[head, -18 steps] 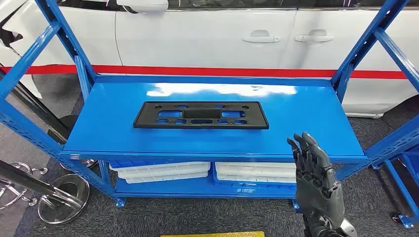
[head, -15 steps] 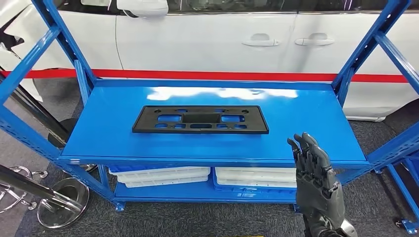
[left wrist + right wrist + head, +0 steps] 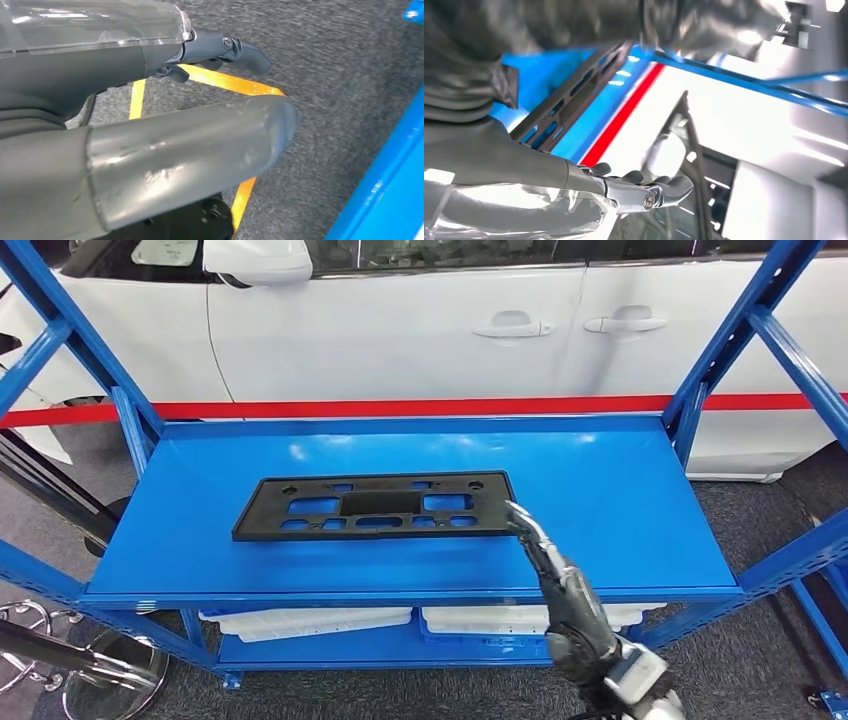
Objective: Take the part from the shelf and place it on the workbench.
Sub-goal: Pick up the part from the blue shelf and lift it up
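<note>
Right hand at the part's corner — grasp not yet made

The black part point(image 3: 375, 506) lay flat on the blue shelf point(image 3: 620, 500), roughly mid-deck and skewed a little, with 1 long edge facing the robot. The right hand point(image 3: 555, 580) reached in over the shelf's front lip, fingers stretched long and holding nothing, their tips at the part's near right corner — touching or just shy, I couldn't tell. To do this well, I judged it needed the thumb under that thin edge before closing. The left hand point(image 3: 150, 125) hung low over grey carpet point(image 3: 350, 75) and yellow floor tape point(image 3: 240, 87), holding nothing, its fingers apart.
</note>
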{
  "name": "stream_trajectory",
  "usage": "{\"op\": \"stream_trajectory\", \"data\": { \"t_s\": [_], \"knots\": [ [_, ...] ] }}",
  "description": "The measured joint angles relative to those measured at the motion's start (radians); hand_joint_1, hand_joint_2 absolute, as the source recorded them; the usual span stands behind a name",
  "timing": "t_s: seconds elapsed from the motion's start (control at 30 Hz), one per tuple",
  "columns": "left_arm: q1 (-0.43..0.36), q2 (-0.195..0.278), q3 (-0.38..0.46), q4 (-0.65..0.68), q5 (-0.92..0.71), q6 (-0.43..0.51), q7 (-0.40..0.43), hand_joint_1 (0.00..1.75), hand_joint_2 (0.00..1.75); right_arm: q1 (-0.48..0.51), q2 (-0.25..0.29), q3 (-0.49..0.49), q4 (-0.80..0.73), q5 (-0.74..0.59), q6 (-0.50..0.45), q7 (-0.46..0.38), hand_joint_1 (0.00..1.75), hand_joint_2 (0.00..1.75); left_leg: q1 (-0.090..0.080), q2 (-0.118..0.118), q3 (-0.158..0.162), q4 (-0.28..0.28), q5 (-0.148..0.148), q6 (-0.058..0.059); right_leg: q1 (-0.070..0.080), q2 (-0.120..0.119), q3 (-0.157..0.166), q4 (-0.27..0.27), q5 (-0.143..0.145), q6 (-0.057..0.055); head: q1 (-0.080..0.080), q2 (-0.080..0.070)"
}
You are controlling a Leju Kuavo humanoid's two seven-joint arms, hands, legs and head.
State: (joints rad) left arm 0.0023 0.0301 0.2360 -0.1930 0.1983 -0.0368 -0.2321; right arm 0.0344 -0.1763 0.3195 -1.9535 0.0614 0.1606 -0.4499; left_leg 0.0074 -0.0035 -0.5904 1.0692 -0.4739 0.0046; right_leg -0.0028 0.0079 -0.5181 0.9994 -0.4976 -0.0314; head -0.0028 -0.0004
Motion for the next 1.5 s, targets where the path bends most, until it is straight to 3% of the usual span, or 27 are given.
{"op": "stream_trajectory", "data": {
  "t_s": [0.03,0.1,0.2,0.23,0.3,0.37,0.4,0.43,0.5,0.53,0.6,0.7,0.77,0.83,0.87,0.9,0.93,1.0,1.03,1.1,1.2,1.27,1.33,1.37,1.4,1.43,1.5],
  "knots": [
    [-0.003,0.000,0.000,0.000,-0.004,0.001,0.002,0.00,0.00,-0.023,0.005,0.032,0.030,0.028,-0.015,0.009,0.00,1.75,-0.004,0.001,0.010,-0.041,0.020,0.006,0.000,-0.001,0.002,0.001,-0.004,0.004,0.000,0.000],
    [-0.007,0.001,-0.001,0.000,-0.010,0.004,0.005,0.00,0.00,-0.064,0.013,0.095,0.082,0.098,-0.046,0.020,0.00,1.75,-0.013,0.001,0.008,-0.063,0.022,0.016,-0.001,-0.002,-0.002,0.001,-0.008,0.014,0.000,0.000],
    [-0.008,0.000,-0.002,0.000,-0.020,0.008,0.009,0.00,0.00,-0.124,0.020,0.193,0.140,0.218,-0.100,0.030,0.00,1.75,-0.004,0.001,0.018,-0.080,0.034,0.030,0.001,-0.004,-0.008,0.021,-0.027,0.030,-0.001,0.000],
    [-0.008,0.000,-0.002,0.000,-0.024,0.009,0.010,0.00,0.00,-0.143,0.022,0.223,0.157,0.249,-0.115,0.034,0.00,1.75,0.000,0.002,0.023,-0.085,0.035,0.035,0.001,-0.005,-0.026,0.058,-0.048,0.035,0.000,0.000],
    [-0.010,0.000,-0.003,0.000,-0.029,0.009,0.014,0.00,0.00,-0.175,0.024,0.276,0.188,0.298,-0.137,0.043,0.00,1.75,0.001,0.003,0.027,-0.087,0.032,0.041,-0.005,-0.006,-0.093,0.184,-0.103,0.043,0.000,0.000],
    [-0.010,-0.001,-0.003,0.000,-0.036,0.009,0.017,0.00,0.00,-0.200,0.028,0.324,0.220,0.342,-0.161,0.056,0.00,1.75,0.001,0.001,0.030,-0.085,0.026,0.042,-0.011,-0.006,-0.156,0.281,-0.120,0.049,0.000,0.000],
    [-0.010,-0.001,-0.004,0.000,-0.039,0.009,0.018,0.00,0.00,-0.211,0.031,0.345,0.233,0.366,-0.179,0.062,0.00,1.75,0.001,0.001,0.033,-0.084,0.023,0.041,-0.013,-0.006,-0.164,0.279,-0.100,0.050,0.000,0.000],
    [-0.009,-0.002,-0.004,0.000,-0.042,0.009,0.019,0.00,0.00,-0.223,0.034,0.364,0.246,0.389,-0.198,0.068,0.00,1.75,0.002,0.000,0.038,-0.082,0.019,0.038,-0.015,-0.006,-0.152,0.237,-0.062,0.051,0.000,0.000],
    [-0.009,-0.003,-0.005,0.000,-0.044,0.010,0.020,0.00,0.00,-0.243,0.041,0.392,0.264,0.423,-0.228,0.074,0.00,1.75,0.001,-0.002,0.047,-0.080,0.010,0.032,-0.015,-0.007,-0.098,0.102,0.017,0.045,0.000,0.000],
    [-0.010,-0.004,-0.005,0.000,-0.044,0.010,0.020,0.00,0.00,-0.251,0.045,0.402,0.270,0.431,-0.235,0.074,0.00,1.75,0.000,-0.003,0.049,-0.078,0.006,0.027,-0.013,-0.007,-0.078,0.050,0.037,0.041,0.000,0.000],
    [-0.011,-0.005,-0.007,0.000,-0.045,0.010,0.021,0.00,0.00,-0.261,0.050,0.414,0.281,0.437,-0.240,0.076,0.00,1.75,-0.002,-0.004,0.048,-0.077,0.003,0.015,-0.007,-0.006,-0.067,0.019,0.038,0.034,0.000,0.000],
    [-0.011,-0.005,-0.009,0.000,-0.047,0.011,0.021,0.00,0.00,-0.269,0.059,0.426,0.290,0.462,-0.263,0.082,0.00,1.75,0.003,-0.003,0.044,-0.064,-0.013,-0.003,-0.010,-0.007,-0.060,0.005,0.041,0.018,-0.001,0.000],
    [-0.011,-0.005,-0.009,0.000,-0.053,0.014,0.022,0.00,0.00,-0.279,0.071,0.438,0.299,0.540,-0.328,0.110,0.00,1.75,0.006,-0.002,0.007,0.018,-0.063,-0.012,-0.013,-0.010,-0.053,-0.004,0.043,0.008,-0.001,0.000],
    [-0.010,-0.005,-0.010,0.000,-0.064,0.019,0.026,0.00,0.00,-0.295,0.091,0.458,0.320,0.657,-0.420,0.157,0.00,1.75,0.007,-0.002,-0.060,0.152,-0.119,-0.019,-0.012,-0.010,-0.052,-0.004,0.041,0.003,-0.001,0.000],
    [-0.010,-0.005,-0.012,0.000,-0.072,0.023,0.032,0.00,0.00,-0.304,0.102,0.469,0.334,0.711,-0.460,0.180,0.00,1.75,0.009,-0.002,-0.084,0.196,-0.127,-0.023,-0.011,-0.010,-0.051,-0.004,0.040,0.002,-0.001,0.000],
    [-0.010,-0.005,-0.015,0.000,-0.081,0.028,0.040,0.00,0.00,-0.313,0.115,0.482,0.351,0.766,-0.497,0.203,0.00,1.75,0.010,-0.002,-0.092,0.204,-0.116,-0.025,-0.011,-0.010,-0.050,-0.003,0.039,0.002,-0.001,0.000],
    [-0.010,-0.005,-0.019,0.000,-0.090,0.034,0.052,0.00,0.00,-0.324,0.130,0.496,0.369,0.815,-0.524,0.225,0.00,1.75,0.013,-0.001,-0.079,0.170,-0.086,-0.027,-0.012,-0.009,-0.047,-0.003,0.038,0.003,-0.001,0.000],
    [-0.012,-0.006,-0.027,0.000,-0.106,0.047,0.080,0.00,0.00,-0.352,0.162,0.526,0.408,0.904,-0.559,0.265,0.00,1.75,0.017,0.000,-0.020,0.035,-0.012,-0.028,-0.012,-0.007,-0.042,-0.001,0.033,0.009,-0.001,0.000],
    [-0.014,-0.006,-0.031,0.000,-0.112,0.051,0.092,0.00,0.00,-0.369,0.179,0.541,0.430,0.940,-0.567,0.282,0.00,1.75,0.016,0.000,0.007,-0.025,0.011,-0.026,-0.010,-0.005,-0.042,0.000,0.032,0.014,-0.001,0.000],
    [-0.017,-0.006,-0.038,0.000,-0.121,0.057,0.109,0.00,0.00,-0.400,0.210,0.570,0.470,0.988,-0.570,0.312,0.00,1.75,0.012,-0.002,0.027,-0.075,0.021,-0.017,-0.007,-0.004,-0.043,0.000,0.031,0.023,-0.001,0.000],
    [-0.018,-0.006,-0.049,0.000,-0.129,0.060,0.120,0.00,0.00,-0.441,0.255,0.611,0.533,1.025,-0.544,0.359,0.00,1.75,0.015,-0.003,0.029,-0.083,0.025,0.001,-0.007,-0.004,-0.046,0.006,0.023,0.037,-0.001,0.000],
    [-0.021,-0.007,-0.052,0.000,-0.135,0.058,0.122,0.00,0.00,-0.471,0.282,0.636,0.578,1.001,-0.510,0.369,0.00,1.75,0.018,0.000,0.033,-0.088,0.027,0.015,-0.009,-0.005,-0.078,0.080,-0.022,0.044,0.000,0.000],
    [-0.023,-0.007,-0.054,0.000,-0.145,0.048,0.117,0.00,0.00,-0.495,0.301,0.656,0.622,0.901,-0.444,0.337,0.00,1.75,0.016,0.000,0.033,-0.088,0.025,0.022,-0.010,-0.005,-0.144,0.215,-0.081,0.048,0.000,0.000],
    [-0.024,-0.006,-0.057,0.000,-0.150,0.041,0.113,0.00,0.00,-0.503,0.306,0.662,0.644,0.831,-0.403,0.307,0.00,1.75,0.015,0.000,0.033,-0.088,0.025,0.023,-0.010,-0.005,-0.172,0.269,-0.094,0.048,0.000,0.000],
    [-0.024,-0.006,-0.060,0.000,-0.155,0.035,0.110,0.00,0.00,-0.509,0.308,0.665,0.664,0.759,-0.368,0.273,0.00,1.75,0.014,-0.002,0.034,-0.088,0.024,0.024,-0.009,-0.005,-0.186,0.289,-0.088,0.047,0.000,0.000],
    [-0.024,-0.005,-0.063,0.000,-0.159,0.031,0.107,0.00,0.00,-0.516,0.307,0.665,0.683,0.701,-0.349,0.244,0.00,1.75,0.013,-0.003,0.036,-0.088,0.023,0.024,-0.008,-0.005,-0.181,0.269,-0.062,0.043,0.000,0.000],
    [-0.024,-0.004,-0.068,0.000,-0.164,0.027,0.105,0.00,0.00,-0.532,0.301,0.657,0.716,0.647,-0.356,0.214,0.00,1.75,0.010,-0.006,0.041,-0.088,0.019,0.024,-0.002,-0.005,-0.129,0.142,0.017,0.027,0.000,0.000]
  ]
}}
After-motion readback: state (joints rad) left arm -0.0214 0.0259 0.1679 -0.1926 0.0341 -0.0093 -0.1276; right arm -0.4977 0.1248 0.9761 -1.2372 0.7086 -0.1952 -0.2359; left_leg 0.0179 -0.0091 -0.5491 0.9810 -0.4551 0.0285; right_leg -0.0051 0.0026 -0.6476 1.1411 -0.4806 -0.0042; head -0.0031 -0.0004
